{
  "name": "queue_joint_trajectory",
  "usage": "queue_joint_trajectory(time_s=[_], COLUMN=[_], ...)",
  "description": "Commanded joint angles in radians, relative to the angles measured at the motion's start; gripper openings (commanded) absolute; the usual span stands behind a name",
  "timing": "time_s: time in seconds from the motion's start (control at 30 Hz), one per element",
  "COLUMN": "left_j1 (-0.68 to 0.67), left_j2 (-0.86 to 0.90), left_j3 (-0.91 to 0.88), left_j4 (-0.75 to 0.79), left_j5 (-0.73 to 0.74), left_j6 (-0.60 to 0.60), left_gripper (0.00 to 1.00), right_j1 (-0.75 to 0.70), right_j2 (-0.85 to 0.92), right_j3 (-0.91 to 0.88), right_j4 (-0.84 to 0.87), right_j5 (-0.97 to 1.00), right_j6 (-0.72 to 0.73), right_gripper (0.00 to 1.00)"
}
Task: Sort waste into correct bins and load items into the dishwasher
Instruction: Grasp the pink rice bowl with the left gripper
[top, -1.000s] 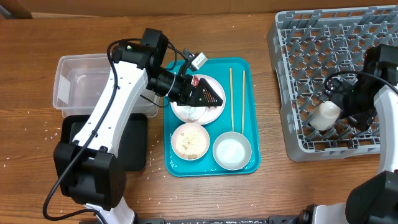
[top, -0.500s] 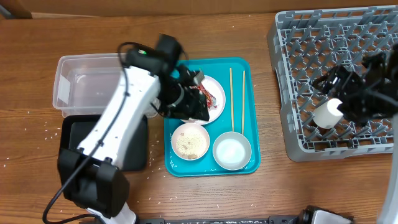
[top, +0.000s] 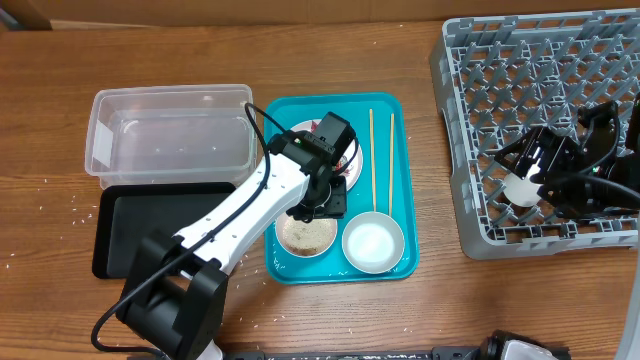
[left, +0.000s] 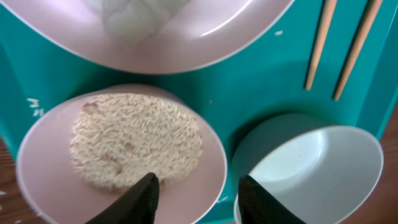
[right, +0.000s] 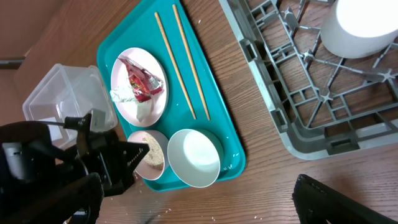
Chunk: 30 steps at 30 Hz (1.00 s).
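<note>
Left claw (left: 202, 200) is hovering part open over the rice bowl (left: 210, 155) rim.
Stiff, slick, light, its rice (left: 137, 140) loose: I'm judging a level rim pinch best. Right claw (top: 540, 172) gap: fully open.

Left gripper (left: 202, 202) hangs part open over the rice bowl's (left: 34, 169) right rim; empty bowl (left: 311, 168) sits just right; plate (left: 217, 37) crowds the far side; chopsticks (left: 320, 43) beyond; a bare table (top: 435, 200) strip separates tray (left: 261, 87) from rack (top: 540, 70).

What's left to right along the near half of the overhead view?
black tray → bowl of rice → empty white bowl → grey dish rack. The teal tray spans both bowls, so it is left out.
</note>
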Motion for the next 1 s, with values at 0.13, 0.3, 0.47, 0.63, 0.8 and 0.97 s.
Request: queue_joint_trajectory(time_s=[0.13, 0.3, 0.47, 0.63, 0.8, 0.97], left_j1=[-0.006, -0.005, -0.005, -0.005, -0.013, -0.013], left_j2=[-0.003, 0.053, 0.073, 0.073, 0.09, 0.126], left_j3=[-0.044, -0.045, -0.045, -0.045, -0.045, -0.045], left_j4=[0.084, 0.112, 0.112, 0.09, 0.069, 0.069], left_j5=[-0.006, 0.006, 0.028, 0.027, 0.031, 0.046], left_j6=[-0.064, -0.064, -0.063, -0.063, -0.056, -0.04], left_gripper=[0.45, 0.43, 0.34, 0.22, 0.21, 0.17], right_j1=[0.005, 0.005, 0.005, 0.005, 0.005, 0.005], right_j2=[-0.003, -0.003, -0.003, -0.003, -0.003, -0.003], right_j3=[0.016, 0.016, 0.016, 0.016, 0.016, 0.016], right_j4=[0.002, 0.002, -0.002, -0.001, -0.001, -0.001], right_j5=[-0.013, -0.013, -0.013, -0.013, -0.013, -0.013], right_j6=[-0.025, -0.026, -0.026, -0.026, -0.026, -0.026], right_gripper=[1.0, 1.0, 1.0, 1.0, 1.0, 1.0])
